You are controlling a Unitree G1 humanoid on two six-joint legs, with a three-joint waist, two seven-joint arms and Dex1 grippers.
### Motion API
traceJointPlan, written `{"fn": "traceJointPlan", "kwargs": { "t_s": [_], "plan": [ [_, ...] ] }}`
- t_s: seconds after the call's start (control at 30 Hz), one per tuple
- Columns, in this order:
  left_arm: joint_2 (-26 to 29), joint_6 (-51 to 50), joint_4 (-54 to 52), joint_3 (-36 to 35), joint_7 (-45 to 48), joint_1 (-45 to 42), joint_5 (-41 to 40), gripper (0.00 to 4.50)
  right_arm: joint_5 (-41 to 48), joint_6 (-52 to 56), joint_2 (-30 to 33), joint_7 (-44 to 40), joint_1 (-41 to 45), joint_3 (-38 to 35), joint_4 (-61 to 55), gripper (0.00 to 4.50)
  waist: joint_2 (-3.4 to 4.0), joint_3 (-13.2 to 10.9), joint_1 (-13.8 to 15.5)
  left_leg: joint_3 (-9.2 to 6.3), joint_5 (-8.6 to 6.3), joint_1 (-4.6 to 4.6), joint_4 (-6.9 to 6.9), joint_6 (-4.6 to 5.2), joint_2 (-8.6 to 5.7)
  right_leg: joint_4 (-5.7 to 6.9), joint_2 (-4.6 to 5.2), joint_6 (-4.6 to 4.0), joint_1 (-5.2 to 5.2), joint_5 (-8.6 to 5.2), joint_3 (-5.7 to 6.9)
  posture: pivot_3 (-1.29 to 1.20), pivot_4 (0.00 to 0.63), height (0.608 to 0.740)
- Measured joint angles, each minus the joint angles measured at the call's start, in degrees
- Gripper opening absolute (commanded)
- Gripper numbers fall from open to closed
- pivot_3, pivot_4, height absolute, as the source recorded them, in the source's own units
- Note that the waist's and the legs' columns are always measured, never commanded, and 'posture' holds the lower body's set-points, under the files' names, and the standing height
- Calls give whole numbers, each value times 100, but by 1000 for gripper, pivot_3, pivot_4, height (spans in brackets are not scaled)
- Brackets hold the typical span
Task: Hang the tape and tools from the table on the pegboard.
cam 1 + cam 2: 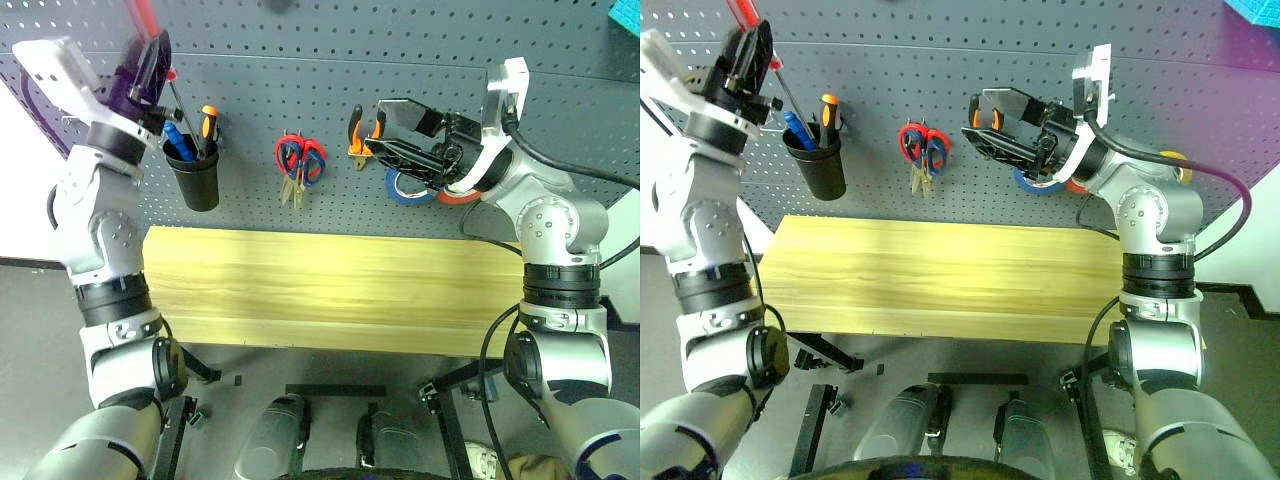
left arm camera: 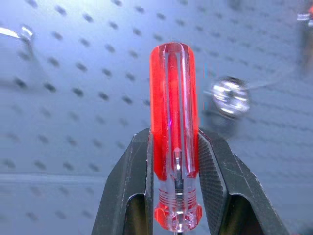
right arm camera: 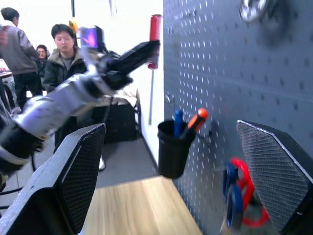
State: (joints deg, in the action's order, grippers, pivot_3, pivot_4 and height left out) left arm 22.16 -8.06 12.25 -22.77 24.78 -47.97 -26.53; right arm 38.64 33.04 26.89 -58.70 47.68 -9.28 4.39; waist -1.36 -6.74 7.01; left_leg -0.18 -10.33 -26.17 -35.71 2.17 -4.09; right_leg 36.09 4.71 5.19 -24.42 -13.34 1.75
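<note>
Gripping red-handled screwdriver, left jaws clamped

The two eye views look from the head forward and down over both arms, facing the pegboard with the table below it; they share nearly the whole scene, the right eye view set slightly to the side; the left wrist view looks along the left gripper, very close to the red-handled screwdriver and facing the pegboard close behind; the right wrist view looks along the board's face between the right gripper fingers, sharing the black cup, the red-handled scissors and the left gripper with the eye views.
</note>
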Motion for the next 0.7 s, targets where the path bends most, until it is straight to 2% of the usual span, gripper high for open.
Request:
{"fn": "traceJointPlan", "kwargs": {
  "t_s": [0.1, 0.23, 0.43, 0.63, 0.7],
  "plan": [
    [9, 760, 1049, 156, -17, -253, 444, 900, 86, 94, 8, 120, -56, -10, -126, 4500, -4, 20, -4, -1, 0, 3, 0, 0, 3, 3, 0, -3, -1, 2, -2, 105, 37, 733],
    [30, 1461, 1915, 358, -139, -461, 927, 900, 137, 186, 26, 224, -146, -10, -253, 4500, -4, 20, -19, 1, -3, 1, -1, 5, 3, 2, 5, -4, -3, 3, -5, 93, 42, 733],
    [152, 2124, 2476, 469, -517, -461, 1437, 900, 233, 322, 137, 352, -229, -14, -390, 4500, -4, 20, -49, 1, -4, -1, -2, 7, 4, 5, 19, -4, -7, 3, -7, 84, 48, 733],
    [272, 2363, 2557, 616, -703, -456, 1705, 900, 258, 327, 170, 422, -306, -12, -422, 4500, -3, 21, -58, 1, -5, -1, -5, 8, 3, 6, 23, -4, -5, 3, -7, 87, 51, 733],
    [274, 2349, 2629, 643, -769, -452, 1759, 1643, 256, 323, 172, 423, -310, -7, -422, 4500, -3, 22, -59, 1, -5, -1, -10, 9, 3, 8, 23, -4, -4, 3, -7, 88, 52, 733]
  ]
}}
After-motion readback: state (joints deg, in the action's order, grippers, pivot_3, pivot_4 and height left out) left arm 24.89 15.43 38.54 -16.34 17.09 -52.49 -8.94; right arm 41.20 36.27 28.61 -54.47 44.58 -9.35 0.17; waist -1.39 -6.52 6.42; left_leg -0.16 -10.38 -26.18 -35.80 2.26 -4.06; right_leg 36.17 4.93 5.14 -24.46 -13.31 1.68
